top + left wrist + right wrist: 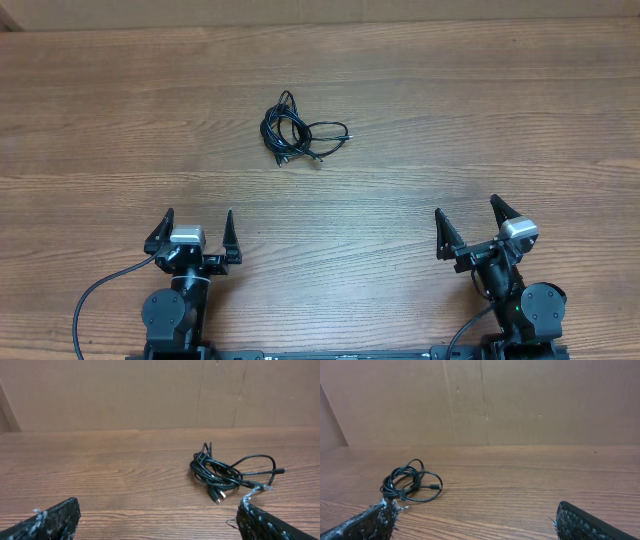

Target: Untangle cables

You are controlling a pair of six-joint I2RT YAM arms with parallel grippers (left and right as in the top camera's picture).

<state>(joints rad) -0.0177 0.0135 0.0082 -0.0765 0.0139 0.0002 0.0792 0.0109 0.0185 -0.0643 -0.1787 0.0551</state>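
The cables (297, 131) lie as one small black knotted bunch on the wooden table, a bit left of centre and toward the far side. The left wrist view has the cables (227, 472) ahead and to the right, small plug ends poking out. The right wrist view has the cables (408, 482) ahead and to the left. My left gripper (197, 229) stands open near the front edge, nothing between its fingers. My right gripper (468, 215) is open too and empty, at the front right. Both are well short of the bunch.
A brown cardboard wall (485, 400) runs along the far edge of the table (480, 110). Thick black arm wires (100, 290) curve by the left arm's base.
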